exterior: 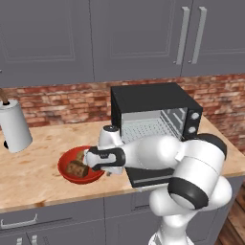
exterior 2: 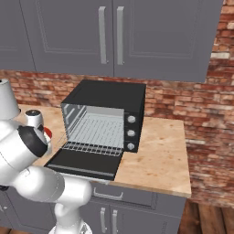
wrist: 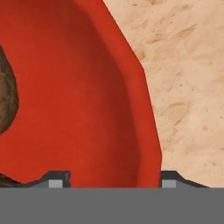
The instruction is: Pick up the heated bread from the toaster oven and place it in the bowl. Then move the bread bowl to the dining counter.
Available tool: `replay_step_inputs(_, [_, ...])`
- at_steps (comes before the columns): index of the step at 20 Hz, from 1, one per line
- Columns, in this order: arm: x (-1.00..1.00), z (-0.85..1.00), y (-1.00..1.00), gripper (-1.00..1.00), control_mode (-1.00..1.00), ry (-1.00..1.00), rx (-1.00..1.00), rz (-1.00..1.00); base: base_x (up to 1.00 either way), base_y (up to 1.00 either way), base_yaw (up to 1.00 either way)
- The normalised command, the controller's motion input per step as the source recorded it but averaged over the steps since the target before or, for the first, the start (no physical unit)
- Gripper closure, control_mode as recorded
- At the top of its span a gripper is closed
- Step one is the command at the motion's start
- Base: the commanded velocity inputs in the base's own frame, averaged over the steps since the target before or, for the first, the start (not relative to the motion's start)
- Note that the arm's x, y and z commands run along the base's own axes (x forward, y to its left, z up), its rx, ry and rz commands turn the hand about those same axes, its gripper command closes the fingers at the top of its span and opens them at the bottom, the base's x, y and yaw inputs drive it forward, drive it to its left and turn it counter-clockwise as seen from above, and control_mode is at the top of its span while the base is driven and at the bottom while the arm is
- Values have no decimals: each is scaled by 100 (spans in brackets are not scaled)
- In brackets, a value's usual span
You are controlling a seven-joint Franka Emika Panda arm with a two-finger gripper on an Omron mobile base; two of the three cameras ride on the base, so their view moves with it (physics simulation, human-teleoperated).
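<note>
Light wood-grain tabletop [exterior: 33, 167] against a red brick backsplash [exterior: 52, 98]. Black boxy toaster oven [exterior: 153, 107], door dropped flat, wire rack bare. White cylindrical canister [exterior: 15, 125] stands well left. Glossy red bowl [exterior: 67, 170] sits left of the oven door and holds rough dark brown bread [exterior: 76, 168]. End effector [wrist: 107, 180] straddles the bowl's rim, jaws partly apart, one finger inside and one outside; whether they pinch the rim, cannot tell.

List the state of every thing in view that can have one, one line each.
toaster oven: door dropped open, wire rack bare.
bread: lying in the bowl.
bowl: upright on the counter beside the oven, bread inside.
claw: straddling the bowl's rim, one tip inside and one outside, not yet shut on it.
upper cabinets: doors closed.
</note>
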Motion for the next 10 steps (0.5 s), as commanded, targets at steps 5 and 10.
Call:
replay_step_inputs(5, [-3,11,0,100,-100,-8,0,0,0,0,0])
replay_step_inputs(10, [-24,74,0,100,-100,-25,2,-2,0,0,0])
